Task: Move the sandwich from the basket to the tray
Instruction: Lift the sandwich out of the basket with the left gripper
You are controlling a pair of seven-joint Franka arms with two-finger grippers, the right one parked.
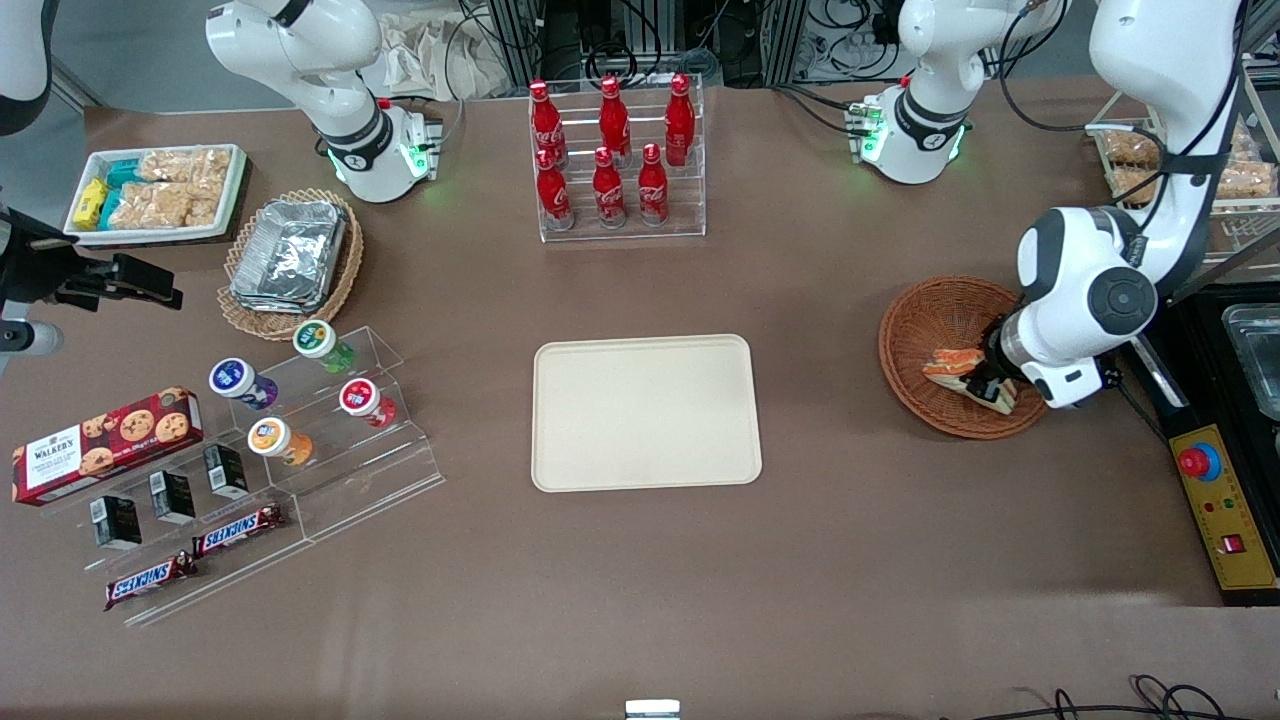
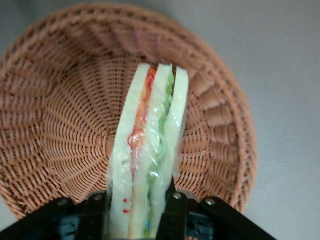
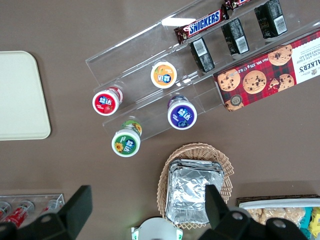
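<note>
The sandwich (image 1: 958,366) is a wrapped wedge of pale bread with orange, red and green filling. It is in the round reddish-brown wicker basket (image 1: 925,318) toward the working arm's end of the table. My left gripper (image 1: 992,382) is down in the basket and shut on the sandwich. In the left wrist view the sandwich (image 2: 150,150) stands on edge between the two black fingers (image 2: 172,212), over the basket's woven floor (image 2: 65,125). The cream-beige tray (image 1: 645,412) lies flat and bare at the table's middle, apart from the basket.
A clear rack of red cola bottles (image 1: 612,150) stands farther from the camera than the tray. A control box with a red button (image 1: 1222,505) lies beside the basket at the table's edge. Yogurt cups, snack bars and a foil-tray basket (image 1: 290,262) lie toward the parked arm's end.
</note>
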